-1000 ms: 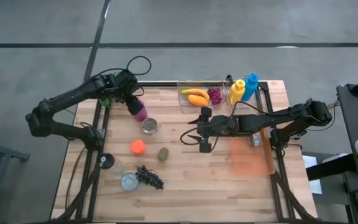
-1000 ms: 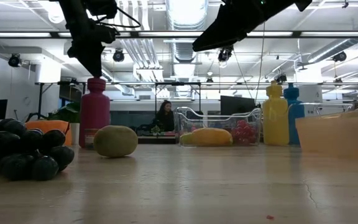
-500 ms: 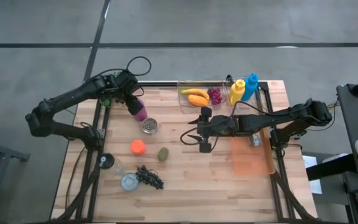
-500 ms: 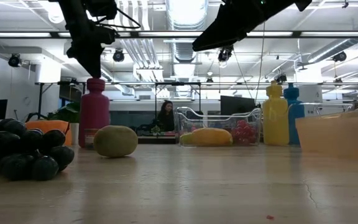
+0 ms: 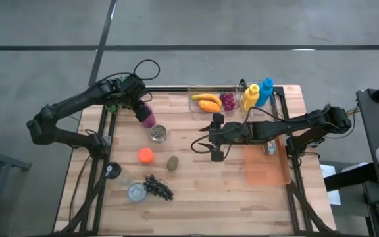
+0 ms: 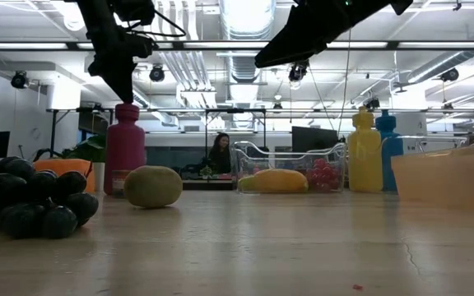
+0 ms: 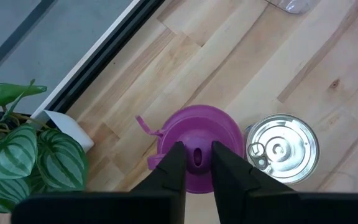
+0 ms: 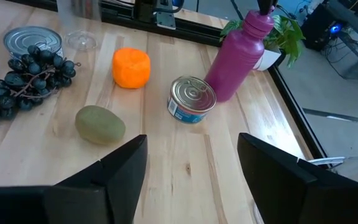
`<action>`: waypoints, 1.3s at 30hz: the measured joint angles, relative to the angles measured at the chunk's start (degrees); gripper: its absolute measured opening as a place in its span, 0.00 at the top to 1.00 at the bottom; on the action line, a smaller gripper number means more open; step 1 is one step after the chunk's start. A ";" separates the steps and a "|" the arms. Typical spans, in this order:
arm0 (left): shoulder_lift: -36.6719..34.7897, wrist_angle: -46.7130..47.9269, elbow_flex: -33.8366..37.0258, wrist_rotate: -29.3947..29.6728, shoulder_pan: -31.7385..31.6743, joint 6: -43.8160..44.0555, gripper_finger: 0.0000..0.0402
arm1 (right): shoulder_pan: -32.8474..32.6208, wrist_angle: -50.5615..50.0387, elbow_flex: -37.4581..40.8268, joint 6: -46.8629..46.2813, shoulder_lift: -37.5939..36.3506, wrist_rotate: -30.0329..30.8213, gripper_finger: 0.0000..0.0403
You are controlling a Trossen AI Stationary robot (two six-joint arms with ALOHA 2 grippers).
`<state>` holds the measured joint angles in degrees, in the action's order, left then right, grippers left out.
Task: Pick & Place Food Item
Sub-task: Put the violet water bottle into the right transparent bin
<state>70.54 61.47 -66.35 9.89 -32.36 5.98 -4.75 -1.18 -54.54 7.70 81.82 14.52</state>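
A magenta bottle [image 5: 148, 118] stands upright on its base near the table's far left corner [image 6: 125, 148]. My left gripper [image 7: 196, 163] is right above it, shut on its top. My right gripper [image 5: 206, 143] hangs open above the middle of the table, touching nothing; in the right wrist view its fingers spread wide [image 8: 191, 180]. A green kiwi [image 5: 172, 162] lies on the wood a short way toward the near left of it [image 8: 99, 123]. An orange fruit [image 5: 146, 155] and a bunch of dark grapes [image 5: 158, 187] lie farther left. My left gripper pinches the small cap nub [image 7: 196, 157] at the top of the magenta bottle between its two fingers [image 7: 171, 167]. It comes from above, pointing down. The bottle stands upright with its base on the table [image 6: 125, 191].
A tin can [image 5: 158, 134] stands beside the bottle; a second can [image 5: 136, 192] and a clear cup [image 5: 114, 172] sit near the left edge. A clear bin [image 5: 200, 89] holds fruit at the far edge, beside a yellow bottle [image 5: 251, 97] and a blue bottle [image 5: 265, 92]. An orange tray [image 5: 265, 168] lies right.
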 joint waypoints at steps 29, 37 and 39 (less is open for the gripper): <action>0.11 -0.24 -6.69 0.00 0.00 -0.20 0.88 | 0.02 -0.34 0.02 -0.02 -0.04 0.04 0.37; 0.11 -0.39 -11.71 -0.03 0.09 -1.59 0.88 | 0.00 -2.07 -0.16 -0.22 -1.76 0.16 0.38; 0.11 -0.43 -12.54 -0.26 0.65 -1.71 0.88 | 0.01 -2.09 0.16 -0.59 -2.65 0.20 0.39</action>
<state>70.65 61.04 -78.89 9.63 -31.71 4.27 -4.74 -3.27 -54.39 7.11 79.17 14.72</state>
